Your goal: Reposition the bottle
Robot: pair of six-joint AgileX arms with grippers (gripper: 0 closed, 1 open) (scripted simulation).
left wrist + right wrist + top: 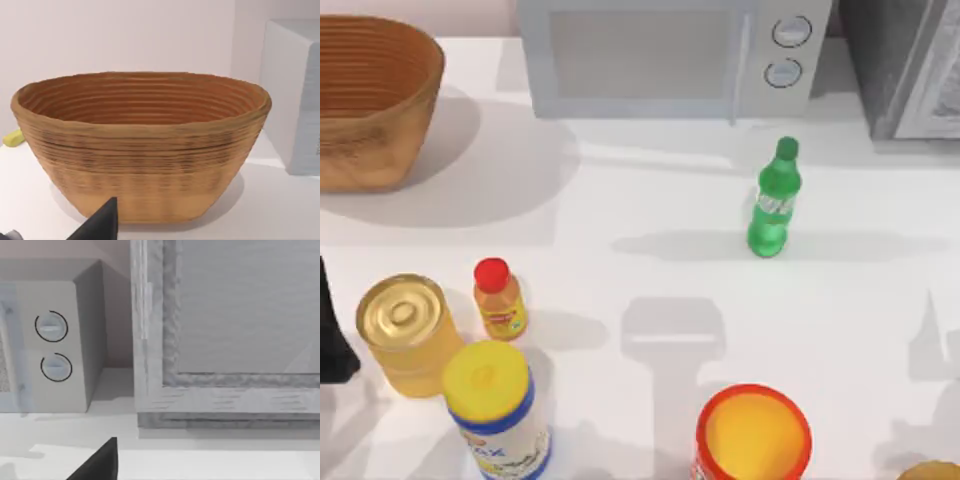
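On the right half of the table, just in front of the microwave, the slim translucent green plastic soda bottle with its green cap and pale label band stands free, nothing touching it. Tall, narrow and smooth-walled, it looks easy to tip: a gripper arriving off-centre or nudging the neck could topple it, and its round body would likely roll. A squeeze on thin plastic may also slip or dent.

Behind it sits the boxy pale grey microwave with two round dials, close enough that a high sweep from the back risks a knock. To its right stands a grey speckled cabinet-like box.

Well apart, at the near left, cluster a small orange-yellow bottle with red cap, a shiny gold-lidded can and a yellow-topped blue-banded canister; a red-rimmed orange tub sits at the near edge. The ribbed woven brown basket fills the far left corner.

The left arm sits at the left edge, its wrist facing the basket; whether its fingers are spread cannot be told. The right wrist view looks toward the microwave and grey box with a dark fingertip; its opening cannot be told either.
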